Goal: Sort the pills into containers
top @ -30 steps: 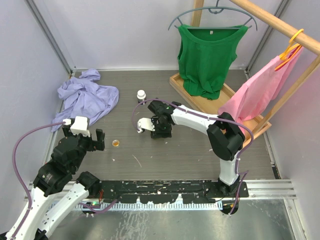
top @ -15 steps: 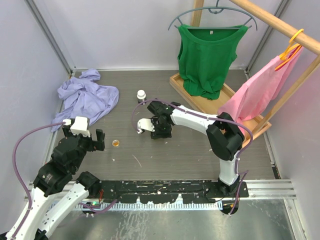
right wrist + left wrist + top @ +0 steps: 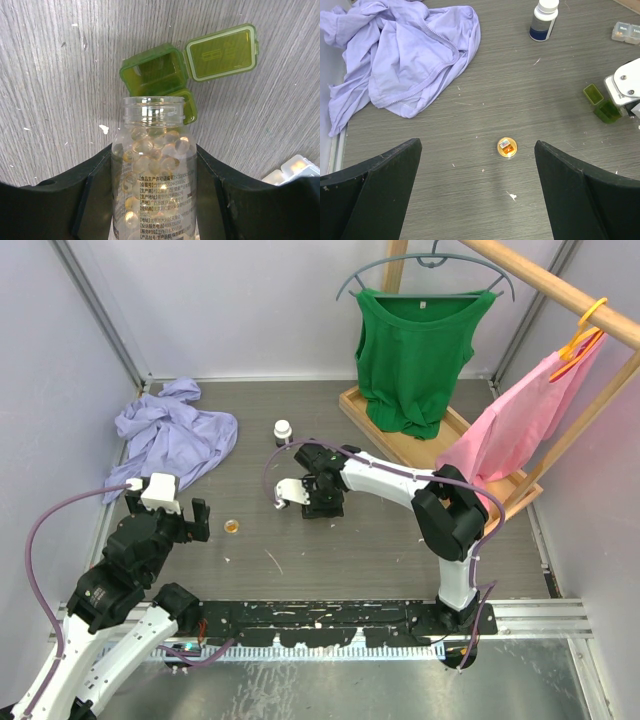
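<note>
My right gripper [image 3: 154,150] is shut on a clear uncapped bottle [image 3: 152,175] of pale yellow softgel pills. Its mouth lies over the olive green container [image 3: 155,70], which sits on the table with one lid [image 3: 222,52] flipped open. The bottle hides part of the container's near compartment. The green container also shows in the left wrist view [image 3: 601,102]. The clear container [image 3: 626,33] lies further back, its corner in the right wrist view [image 3: 292,170]. My left gripper [image 3: 477,145] is open and empty, above the table, near the left [image 3: 190,520].
A small gold bottle cap [image 3: 507,147] lies on the table, beyond and well below my left fingers. A white-capped pill bottle [image 3: 283,429] stands behind. A lilac shirt [image 3: 175,435] is heaped at the back left. A wooden rack [image 3: 400,435] with green and pink tops stands at the right.
</note>
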{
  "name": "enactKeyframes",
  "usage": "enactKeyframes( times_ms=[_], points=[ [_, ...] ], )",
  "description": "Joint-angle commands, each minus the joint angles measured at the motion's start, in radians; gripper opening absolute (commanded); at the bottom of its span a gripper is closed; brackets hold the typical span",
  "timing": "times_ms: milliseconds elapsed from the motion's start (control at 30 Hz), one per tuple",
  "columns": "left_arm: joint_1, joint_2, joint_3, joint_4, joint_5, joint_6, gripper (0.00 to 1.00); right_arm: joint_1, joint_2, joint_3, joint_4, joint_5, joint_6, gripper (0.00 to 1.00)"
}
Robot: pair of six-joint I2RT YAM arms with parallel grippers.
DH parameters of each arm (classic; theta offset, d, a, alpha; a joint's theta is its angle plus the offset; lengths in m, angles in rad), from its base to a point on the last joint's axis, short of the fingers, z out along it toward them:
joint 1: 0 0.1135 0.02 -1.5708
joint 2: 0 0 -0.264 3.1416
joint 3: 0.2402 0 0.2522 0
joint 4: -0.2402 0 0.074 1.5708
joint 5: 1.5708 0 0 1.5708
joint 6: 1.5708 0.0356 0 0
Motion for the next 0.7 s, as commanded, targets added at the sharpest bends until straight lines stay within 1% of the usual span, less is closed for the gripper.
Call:
enactKeyframes(
  times_ms=[0, 33, 67, 100, 200, 267, 300, 400, 533, 667],
  points=[
    [0.004, -0.011, 0.003, 0.06, 0.009, 0.007, 0.98, -0.008, -0.05, 0.001, 0.063, 0.037, 0.02, 0.01],
    [0.004, -0.011, 0.003, 0.06, 0.009, 0.007, 0.98, -0.009, -0.043, 0.016, 0.053, 0.031, 0.027, 0.01],
    [0.004, -0.011, 0.003, 0.061, 0.01, 0.007, 0.98, -0.01, -0.024, 0.052, -0.035, -0.033, 0.009, 0.01],
    [0.004, -0.01, 0.003, 0.061, 0.011, 0.007, 0.98, -0.009, -0.013, 0.071, -0.079, -0.069, -0.014, 0.01],
    [0.004, -0.013, 0.005, 0.058, 0.011, 0.007, 0.98, -0.012, -0.064, -0.016, 0.08, 0.033, 0.013, 0.01],
    [0.005, -0.019, 0.002, 0.062, 0.009, 0.008, 0.98, -0.016, -0.037, 0.041, -0.027, -0.048, 0.008, 0.01],
    [0.004, -0.018, 0.002, 0.063, 0.009, 0.007, 0.98, -0.012, -0.03, 0.047, -0.041, -0.055, 0.0, 0.01],
    [0.004, -0.016, 0.003, 0.061, 0.01, 0.007, 0.98, -0.022, -0.05, 0.019, -0.003, -0.054, 0.004, 0.01],
    [0.004, -0.02, 0.003, 0.061, 0.009, 0.007, 0.98, -0.059, -0.077, 0.045, -0.014, -0.156, 0.035, 0.01],
    [0.004, -0.024, 0.003, 0.061, 0.008, 0.008, 0.98, -0.111, -0.151, 0.091, -0.041, -0.347, 0.074, 0.01]
  ],
)
